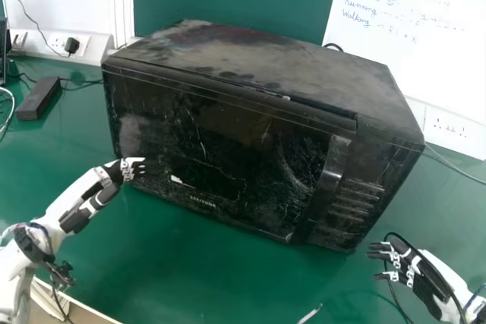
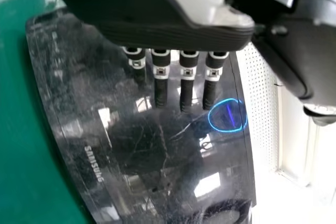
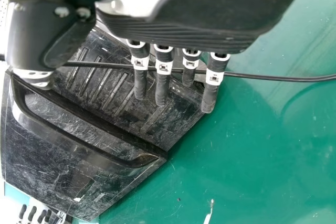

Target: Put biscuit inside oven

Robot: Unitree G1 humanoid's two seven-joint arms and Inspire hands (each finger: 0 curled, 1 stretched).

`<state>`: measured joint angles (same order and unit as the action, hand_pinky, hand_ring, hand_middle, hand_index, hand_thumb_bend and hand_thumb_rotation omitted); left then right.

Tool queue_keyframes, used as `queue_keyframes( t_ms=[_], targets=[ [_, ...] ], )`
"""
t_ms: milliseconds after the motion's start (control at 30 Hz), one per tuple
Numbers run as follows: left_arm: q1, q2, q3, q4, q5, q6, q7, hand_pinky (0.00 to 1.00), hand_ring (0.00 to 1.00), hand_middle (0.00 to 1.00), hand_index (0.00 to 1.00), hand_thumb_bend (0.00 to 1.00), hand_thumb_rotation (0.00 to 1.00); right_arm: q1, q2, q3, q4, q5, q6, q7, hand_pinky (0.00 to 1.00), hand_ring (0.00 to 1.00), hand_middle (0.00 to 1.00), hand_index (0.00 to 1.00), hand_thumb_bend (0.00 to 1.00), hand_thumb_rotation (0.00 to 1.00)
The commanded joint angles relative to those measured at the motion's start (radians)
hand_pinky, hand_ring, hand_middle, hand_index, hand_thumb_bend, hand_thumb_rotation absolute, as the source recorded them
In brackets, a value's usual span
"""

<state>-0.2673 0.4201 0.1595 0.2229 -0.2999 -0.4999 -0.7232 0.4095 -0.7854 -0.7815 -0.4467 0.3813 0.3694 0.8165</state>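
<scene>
Head view: The black oven (image 1: 235, 134) occupies the centre of the frame, standing on the green table (image 1: 175, 263). Its door (image 1: 220, 149) faces forward, with a dark seam along the right part of its top edge; whether it is fully latched cannot be told. The handle (image 1: 329, 176) runs down the door's right side. The left hand (image 1: 124, 171) is at centre left, beside the lower left of the door, fingers extended and nothing held. The right hand (image 1: 406, 265) is at lower right, apart from the oven, open with its fingers pointing left and holding nothing; a black cable (image 1: 393, 294) loops around it. A dark block (image 1: 39, 98) lies on the table at upper left. A whiteboard (image 1: 418, 28) with blue writing stands at upper right.

Left wrist view: The left hand's fingers are straight and directed over the door's glossy, scratched face; contact cannot be confirmed. A blue ring of light (image 2: 211, 121) shows on the surface.

Right wrist view: The right hand's fingers are straight, with an empty grasp. The cable passes behind them. Beyond are the handle and the oven's slatted front panel (image 3: 152, 124).
</scene>
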Motion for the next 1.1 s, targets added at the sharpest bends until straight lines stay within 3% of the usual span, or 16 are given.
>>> queue_keyframes(
  t_ms=[0,233,600,767,1067],
  targets=[
    [-0.022,-0.022,-0.015,0.032,-0.013,-0.029,-0.013,0.79,0.85,0.88,0.87,0.62,0.94,0.011,0.001,-0.015,-0.008,0.010,0.016,-0.007,0.80,0.84,0.87,0.88,0.86,1.00],
    [-0.082,-0.038,-0.035,0.106,-0.020,-0.046,-0.060,0.82,0.86,0.89,0.88,0.64,0.90,0.018,-0.004,-0.030,-0.002,0.006,0.019,0.004,0.79,0.84,0.87,0.89,0.87,1.00],
    [-0.173,-0.071,-0.038,0.238,0.041,-0.088,-0.018,0.78,0.85,0.87,0.86,0.64,0.81,0.025,0.008,-0.041,-0.011,0.005,0.033,-0.003,0.77,0.83,0.85,0.87,0.85,1.00],
    [-0.214,-0.066,-0.043,0.317,0.077,-0.108,-0.007,0.79,0.85,0.87,0.87,0.69,0.81,0.031,0.019,-0.041,-0.021,0.005,0.041,-0.013,0.76,0.82,0.85,0.87,0.86,1.00],
    [-0.277,-0.065,-0.038,0.461,0.075,-0.180,-0.025,0.81,0.86,0.88,0.88,0.67,0.80,0.035,0.023,-0.028,-0.018,-0.001,0.017,-0.018,0.76,0.82,0.85,0.87,0.84,1.00]
  ],
)
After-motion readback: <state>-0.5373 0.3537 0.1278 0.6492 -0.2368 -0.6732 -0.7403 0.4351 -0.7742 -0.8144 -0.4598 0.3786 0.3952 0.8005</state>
